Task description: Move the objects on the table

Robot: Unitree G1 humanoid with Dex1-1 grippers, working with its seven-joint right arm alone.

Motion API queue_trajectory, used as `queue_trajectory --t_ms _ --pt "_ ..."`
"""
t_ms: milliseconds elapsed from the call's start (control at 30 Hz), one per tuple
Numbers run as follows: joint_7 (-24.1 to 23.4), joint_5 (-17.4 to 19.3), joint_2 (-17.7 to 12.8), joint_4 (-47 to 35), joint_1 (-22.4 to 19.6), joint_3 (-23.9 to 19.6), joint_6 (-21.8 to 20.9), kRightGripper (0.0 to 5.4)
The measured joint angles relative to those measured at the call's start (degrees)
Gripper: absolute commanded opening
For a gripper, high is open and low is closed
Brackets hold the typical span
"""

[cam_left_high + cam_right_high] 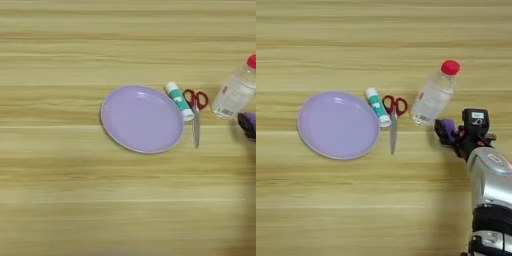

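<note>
Gripper (452,134) sits just right of the bottle (432,98), below its base, with a purple piece (446,127) at its tip; whether the jaws pinch it I cannot tell. The tube (378,106) lies left of the bottle, between plate (306,135) and scissors (394,116). Best approach, I'd say: skirt the bottle, come down over the tube's middle, avoid nudging the scissors.

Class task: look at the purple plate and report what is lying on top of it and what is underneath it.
Nothing lies on the purple plate; its surface is bare. The white tube lies just off its right rim, not on it. The plate rests on the table; whatever is beneath it is hidden.
</note>
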Motion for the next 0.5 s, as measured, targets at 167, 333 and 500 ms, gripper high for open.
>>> queue_trajectory --t_ms 167,333,500 --pt "0.0 0.7 1.7 -6.4 3.0 0.3 1.4 5.17" --pt "0.1 1.1 2.2 -10.0 4.8 0.4 2.9 5.37" --pt "0.5 1.9 3.9 -13.4 6.5 0.7 3.8 5.37"
